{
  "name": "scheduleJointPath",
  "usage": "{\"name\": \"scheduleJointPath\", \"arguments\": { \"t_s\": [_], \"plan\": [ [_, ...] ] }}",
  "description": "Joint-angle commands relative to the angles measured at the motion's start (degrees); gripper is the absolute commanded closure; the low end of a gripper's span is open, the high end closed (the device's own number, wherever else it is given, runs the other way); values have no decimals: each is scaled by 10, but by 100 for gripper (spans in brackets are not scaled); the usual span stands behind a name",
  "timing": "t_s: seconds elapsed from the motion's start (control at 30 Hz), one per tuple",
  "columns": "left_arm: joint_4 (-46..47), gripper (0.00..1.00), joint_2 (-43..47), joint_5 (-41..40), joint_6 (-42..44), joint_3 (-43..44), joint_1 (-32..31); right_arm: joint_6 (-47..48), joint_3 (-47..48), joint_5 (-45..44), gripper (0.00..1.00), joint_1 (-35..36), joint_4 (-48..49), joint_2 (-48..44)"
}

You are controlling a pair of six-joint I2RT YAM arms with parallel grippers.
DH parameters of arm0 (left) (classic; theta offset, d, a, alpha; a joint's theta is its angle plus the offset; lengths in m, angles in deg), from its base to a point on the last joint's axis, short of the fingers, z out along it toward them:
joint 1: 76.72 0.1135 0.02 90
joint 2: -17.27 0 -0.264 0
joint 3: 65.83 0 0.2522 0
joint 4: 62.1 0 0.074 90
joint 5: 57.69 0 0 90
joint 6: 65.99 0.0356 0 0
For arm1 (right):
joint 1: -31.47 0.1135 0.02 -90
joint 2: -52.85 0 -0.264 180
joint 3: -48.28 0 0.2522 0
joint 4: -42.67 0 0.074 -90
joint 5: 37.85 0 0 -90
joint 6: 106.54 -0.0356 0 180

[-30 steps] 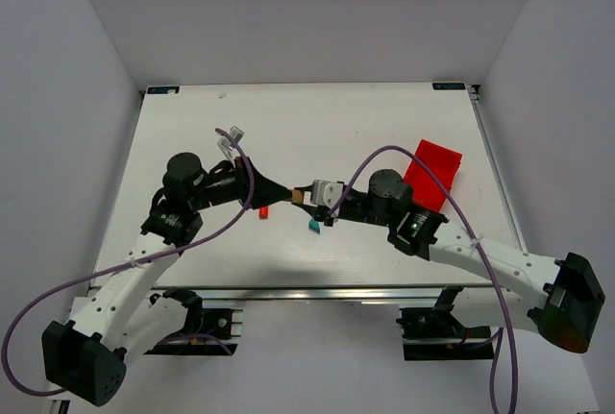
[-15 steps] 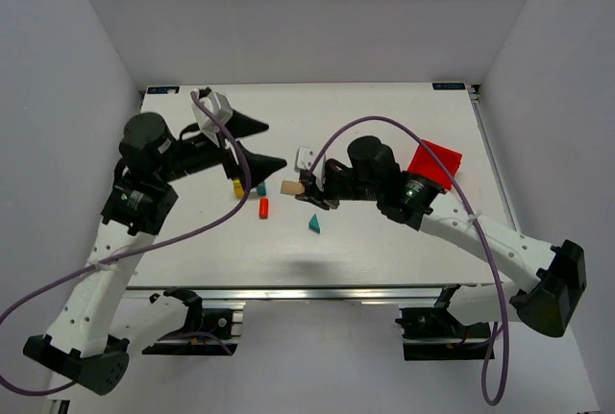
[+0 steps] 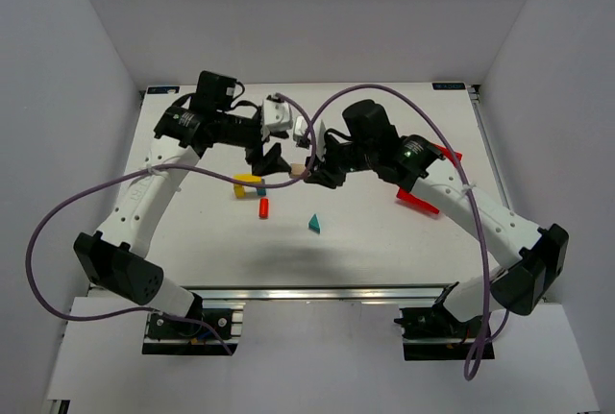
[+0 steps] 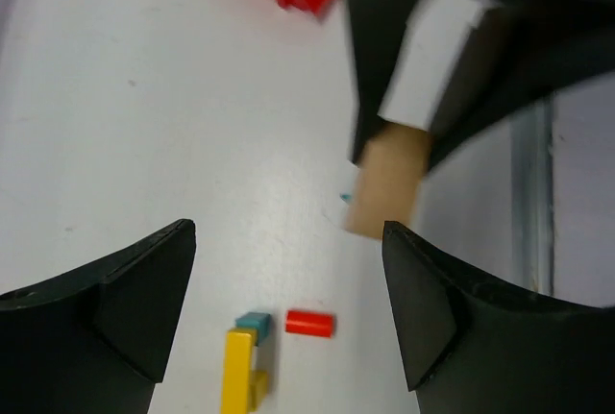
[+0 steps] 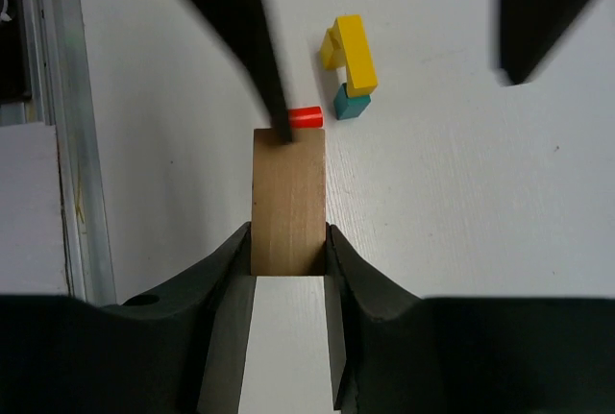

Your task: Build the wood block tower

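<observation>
My right gripper (image 5: 288, 241) is shut on a plain tan block (image 5: 288, 198), held above the table; the same block (image 3: 298, 173) shows at mid table in the top view. My left gripper (image 4: 288, 241) hangs open just left of it with nothing between its fingers (image 4: 144, 289). On the table below lie a yellow arch (image 3: 248, 181) with a teal cube (image 4: 255, 321) touching its end, a small red block (image 3: 263, 207) beside them, and a teal triangle (image 3: 314, 224) further right. The top view shows my left gripper (image 3: 274, 159) and right gripper (image 3: 312, 171) close together.
A red plastic bin (image 3: 428, 182) sits at the right, partly hidden under my right arm. The left arm's purple cable (image 3: 221, 176) droops across the table near the blocks. The table's metal front rail (image 3: 307, 291) runs along the near edge.
My left gripper has opened and let go of the tan block, and its arm swung toward the back. The right gripper kept the block and moved it back.
</observation>
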Motion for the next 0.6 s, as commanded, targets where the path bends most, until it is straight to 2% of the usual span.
{"name": "scheduleJointPath", "arguments": {
  "t_s": [0.0, 0.17, 0.33, 0.57],
  "plan": [
    [-97, 12, 47, 32, 131, -20, -9, 18, 49, 42, 92, -13, -43, 23],
    [-97, 16, 55, 52, 165, -31, -16, 36, 117, 42, 92, -24, -101, 81],
    [-101, 19, 42, 57, 168, -33, -25, 35, 153, 60, 93, -26, -102, 118],
    [-69, 25, 23, 31, 136, -47, -32, 37, 108, 81, 93, -26, -34, 84]
  ]
}}
